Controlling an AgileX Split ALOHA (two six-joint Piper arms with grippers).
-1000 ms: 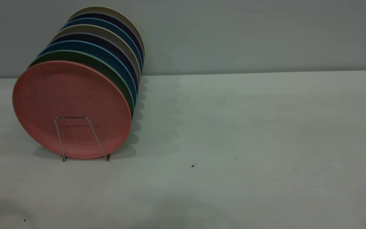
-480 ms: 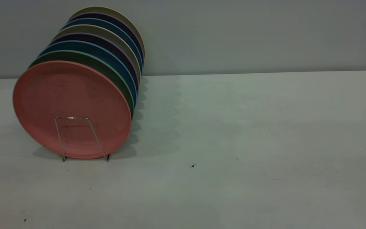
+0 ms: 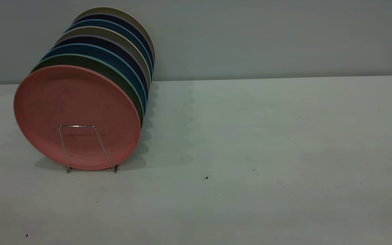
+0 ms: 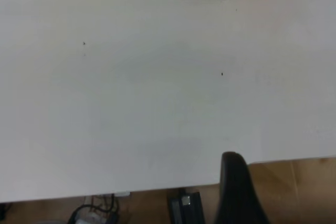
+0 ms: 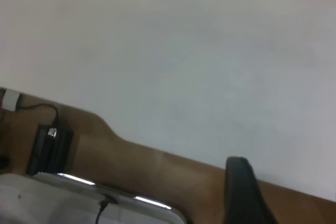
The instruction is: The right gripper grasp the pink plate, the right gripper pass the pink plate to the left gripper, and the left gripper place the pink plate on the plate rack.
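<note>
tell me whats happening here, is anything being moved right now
Nothing is being handled. The pink plate stands upright at the front of the plate rack, with a row of other plates behind it on the table. Neither arm shows in the exterior view. Each wrist view shows only a black fragment of its own gripper, the left gripper and the right gripper, both back near the table's edge, away from the plates.

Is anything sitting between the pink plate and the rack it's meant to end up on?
Nothing visible does. The pink plate already stands upright at the front of the plate rack, with the other plates lined up behind it. The table beside it holds no objects, and neither gripper appears in the exterior view.
</note>
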